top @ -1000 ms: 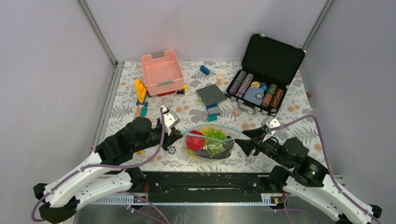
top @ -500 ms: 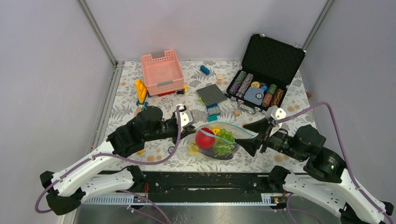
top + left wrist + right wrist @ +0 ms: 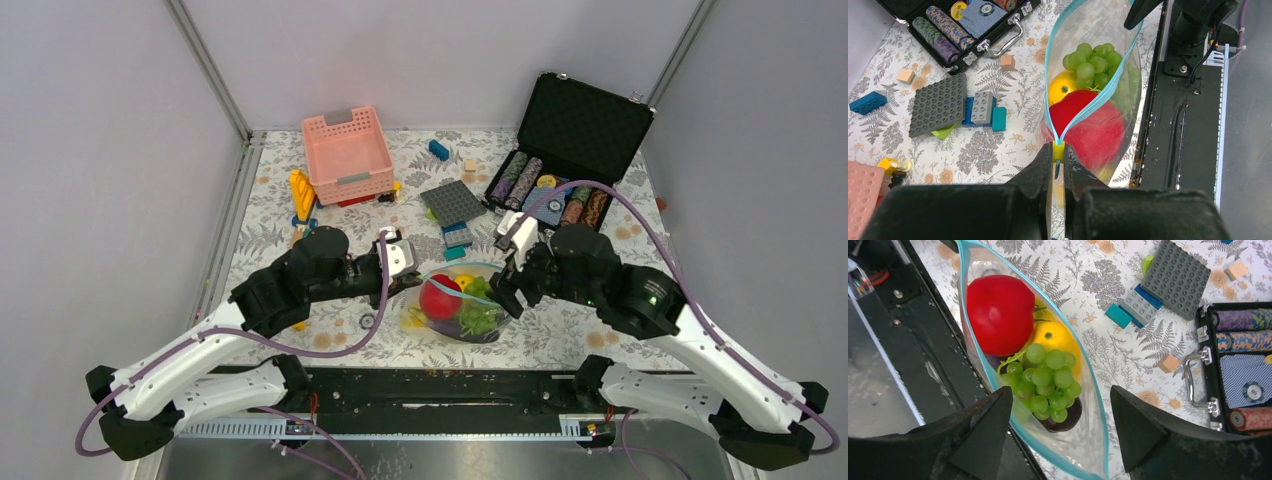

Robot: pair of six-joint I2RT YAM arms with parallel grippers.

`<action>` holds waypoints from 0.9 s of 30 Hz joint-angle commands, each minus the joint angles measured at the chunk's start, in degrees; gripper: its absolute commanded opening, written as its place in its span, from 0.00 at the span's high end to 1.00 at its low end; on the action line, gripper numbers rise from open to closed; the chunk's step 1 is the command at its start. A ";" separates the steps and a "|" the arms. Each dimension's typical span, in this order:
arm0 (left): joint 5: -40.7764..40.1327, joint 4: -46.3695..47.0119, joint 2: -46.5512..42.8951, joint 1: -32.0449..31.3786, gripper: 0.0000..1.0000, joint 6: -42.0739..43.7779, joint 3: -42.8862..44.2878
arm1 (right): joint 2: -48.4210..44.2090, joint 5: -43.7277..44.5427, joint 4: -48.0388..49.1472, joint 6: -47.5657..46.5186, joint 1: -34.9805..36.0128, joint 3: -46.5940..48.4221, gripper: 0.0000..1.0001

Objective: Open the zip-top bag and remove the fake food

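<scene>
The clear zip-top bag [image 3: 441, 324] lies near the table's front edge with its light-blue mouth spread open. My left gripper [image 3: 404, 266] is shut on the bag's left end, pinching the yellow slider [image 3: 1059, 150] between its fingertips [image 3: 1043, 162]. Inside lies the fake food: a red tomato [image 3: 1000, 312], green grapes [image 3: 1043, 380], a yellow fruit [image 3: 1054, 337] and a long dark purple eggplant [image 3: 1064, 421]. My right gripper [image 3: 506, 289] hovers over the bag's right end. In the right wrist view the right gripper [image 3: 1059, 396] is open, straddling the open mouth, touching nothing.
A pink basket [image 3: 347, 155] stands at the back left. An open black case of poker chips [image 3: 560, 190] sits at the back right. A grey baseplate [image 3: 452, 203], bricks and wooden blocks lie behind the bag. A black rail [image 3: 450, 385] runs along the near edge.
My right gripper has risen slightly and turned at the bag's right end, and its jaws have spread wider. My left gripper lifted the bag's left end up and right.
</scene>
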 commanded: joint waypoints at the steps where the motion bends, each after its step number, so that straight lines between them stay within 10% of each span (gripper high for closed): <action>1: 2.82 5.12 -1.19 0.01 1.00 2.05 1.72 | 1.84 0.17 0.07 -9.64 -0.15 1.62 0.21; 10: 4.03 5.17 -2.52 0.05 1.00 4.08 0.19 | 7.90 1.06 2.93 -17.26 -0.24 0.91 0.23; 20: 1.40 6.78 -5.22 0.03 1.00 3.37 -3.06 | 6.81 -2.73 5.75 -16.27 -0.32 0.13 0.99; 27: -13.26 16.91 -5.00 0.05 0.82 -6.28 -6.21 | 2.97 2.92 6.18 -2.71 -0.33 0.42 1.00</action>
